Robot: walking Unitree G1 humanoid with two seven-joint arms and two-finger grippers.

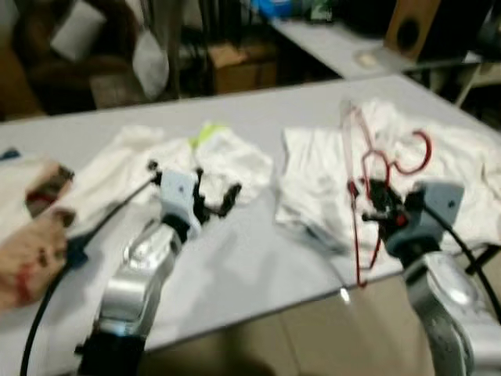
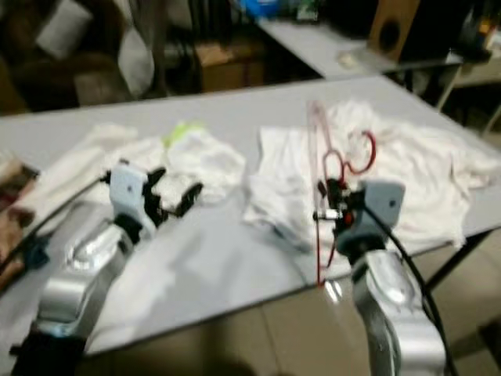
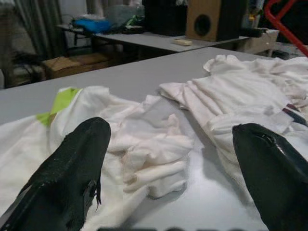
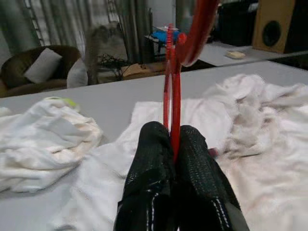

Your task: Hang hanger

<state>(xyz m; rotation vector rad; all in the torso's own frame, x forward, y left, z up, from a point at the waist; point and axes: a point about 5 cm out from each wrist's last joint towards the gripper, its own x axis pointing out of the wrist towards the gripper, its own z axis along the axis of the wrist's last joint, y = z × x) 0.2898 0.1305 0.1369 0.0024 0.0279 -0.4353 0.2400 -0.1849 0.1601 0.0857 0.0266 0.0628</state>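
A red plastic hanger is held upright over the white garment at the table's right side, its hook curling to the right. My right gripper is shut on the hanger near its neck, both fingers pressed against the red bar. My left gripper stands open just above the grey table, in front of a crumpled white cloth with a lime-green tag. Its two fingers are spread wide with nothing between them.
A patterned beige cloth lies at the table's left edge. Behind the table stand a second grey table, a wooden speaker, a cardboard box and a dark sofa with a pillow. The near table edge drops to a tan floor.
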